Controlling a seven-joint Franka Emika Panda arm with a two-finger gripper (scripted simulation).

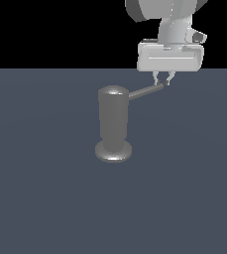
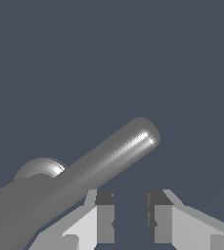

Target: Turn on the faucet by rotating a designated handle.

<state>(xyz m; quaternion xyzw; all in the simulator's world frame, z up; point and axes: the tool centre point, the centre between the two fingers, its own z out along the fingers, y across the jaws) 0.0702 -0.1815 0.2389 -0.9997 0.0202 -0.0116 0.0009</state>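
Faucet (image 1: 113,124) upright on the dark floor (image 1: 45,198), its handle (image 1: 145,91) projecting from near the domed top toward the exterior view's right. Gripper (image 1: 162,79) hangs just above the handle's tip, fingers (image 2: 103,217) parted with nothing between them, pointing down

I get flat, even simulator light in both views, with no cast shadows on the dull slate-blue floor (image 1: 45,198). The upright grey metallic faucet cylinder (image 1: 113,119) shows a soft highlight on its dome and a glint on its flared base. In the wrist view, the thin dark-grey handle rod (image 2: 118,154) carries a bright streak near its rounded tip, just beyond the pale grey gripper (image 2: 130,215). Edges look sharp but jagged; there is no blur.
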